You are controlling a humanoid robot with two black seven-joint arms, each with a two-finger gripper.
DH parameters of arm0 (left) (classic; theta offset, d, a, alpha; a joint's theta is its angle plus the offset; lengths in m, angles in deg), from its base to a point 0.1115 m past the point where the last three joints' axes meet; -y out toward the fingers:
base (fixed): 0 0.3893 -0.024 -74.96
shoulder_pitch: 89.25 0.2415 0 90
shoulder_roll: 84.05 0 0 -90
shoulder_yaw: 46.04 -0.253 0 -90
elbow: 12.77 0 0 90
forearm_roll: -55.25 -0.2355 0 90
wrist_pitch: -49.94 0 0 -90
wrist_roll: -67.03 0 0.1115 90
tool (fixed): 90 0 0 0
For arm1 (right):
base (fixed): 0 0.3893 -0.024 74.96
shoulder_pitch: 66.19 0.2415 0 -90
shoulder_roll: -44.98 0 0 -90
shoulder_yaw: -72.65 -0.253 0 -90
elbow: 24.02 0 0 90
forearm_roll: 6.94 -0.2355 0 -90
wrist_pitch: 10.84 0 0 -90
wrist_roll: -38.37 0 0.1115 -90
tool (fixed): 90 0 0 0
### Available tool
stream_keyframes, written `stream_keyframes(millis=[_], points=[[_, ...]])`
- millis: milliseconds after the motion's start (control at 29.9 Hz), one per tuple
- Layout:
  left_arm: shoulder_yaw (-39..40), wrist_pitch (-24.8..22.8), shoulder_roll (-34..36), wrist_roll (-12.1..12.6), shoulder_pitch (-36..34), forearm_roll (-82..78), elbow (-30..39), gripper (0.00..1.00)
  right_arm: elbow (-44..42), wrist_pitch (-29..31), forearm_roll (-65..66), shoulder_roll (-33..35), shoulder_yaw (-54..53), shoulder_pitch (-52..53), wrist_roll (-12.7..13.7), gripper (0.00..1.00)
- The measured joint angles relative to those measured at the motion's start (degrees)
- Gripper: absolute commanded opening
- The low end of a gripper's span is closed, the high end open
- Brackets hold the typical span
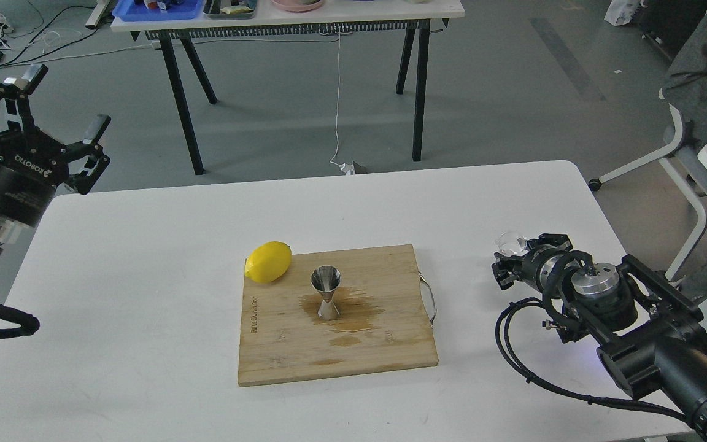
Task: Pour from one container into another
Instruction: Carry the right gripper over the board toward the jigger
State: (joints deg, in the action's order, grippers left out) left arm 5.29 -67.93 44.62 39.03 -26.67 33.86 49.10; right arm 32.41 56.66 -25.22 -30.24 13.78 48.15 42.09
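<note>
Glass cup (pixel 511 242): clamped in right hand (pixel 509 261), at bench (pixel 145 245) right side, well apart from jigger (pixel 326 292) standing on wet cutting board (pixel 378 344). Left hand (pixel 62 120): fingers apart, idle. Step: transport; next, carry over jigger, tilt.

The left gripper (pixel 62 104) is raised at the left edge, jaws spread wide and empty. The right gripper (pixel 509 261) reaches low from the right, its jaws closed on the glass cup.

A board and a lemon on my white table

The wooden cutting board (pixel 353 331) has a wet stain (pixel 353 313) in its middle; the yellow lemon (pixel 268 262) rests on its far left corner, on the white table (pixel 145 276).
</note>
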Motion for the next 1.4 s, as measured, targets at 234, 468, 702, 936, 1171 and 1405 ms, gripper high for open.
stream_keyframes(millis=[234, 468, 702, 936, 1171, 1405], points=[[-0.01, 0.0, 0.0, 0.0, 0.2, -0.06, 0.0, 0.96, 7.7, -0.34, 5.14, 1.21, 1.25, -0.19, -0.04, 0.4], [-0.08, 0.0, 0.0, 0.0, 0.45, -0.06, -0.52, 0.96, 11.71, -0.46, 6.0, 3.63, 6.73, 2.71, -0.14, 0.4], [-2.37, 0.09, -0.05, 0.0, 0.47, -0.06, -0.79, 0.96, 16.66, -0.03, 6.25, 6.68, 9.68, 4.03, -0.22, 0.4], [-2.73, 0.3, -0.01, 0.0, 0.52, -0.06, -0.79, 0.96, 20.21, 1.24, 6.33, 10.89, 16.21, 9.61, -0.22, 0.4], [-2.89, 0.62, -0.12, 0.0, 0.53, -0.06, -0.79, 0.96, 20.15, 2.59, 9.68, 11.1, 30.01, 20.85, 0.31, 0.4], [-2.91, 0.86, -1.58, 0.0, 0.53, -0.07, -0.76, 0.96, 20.25, 3.16, 12.9, 9.94, 38.44, 27.3, 0.33, 0.4]])
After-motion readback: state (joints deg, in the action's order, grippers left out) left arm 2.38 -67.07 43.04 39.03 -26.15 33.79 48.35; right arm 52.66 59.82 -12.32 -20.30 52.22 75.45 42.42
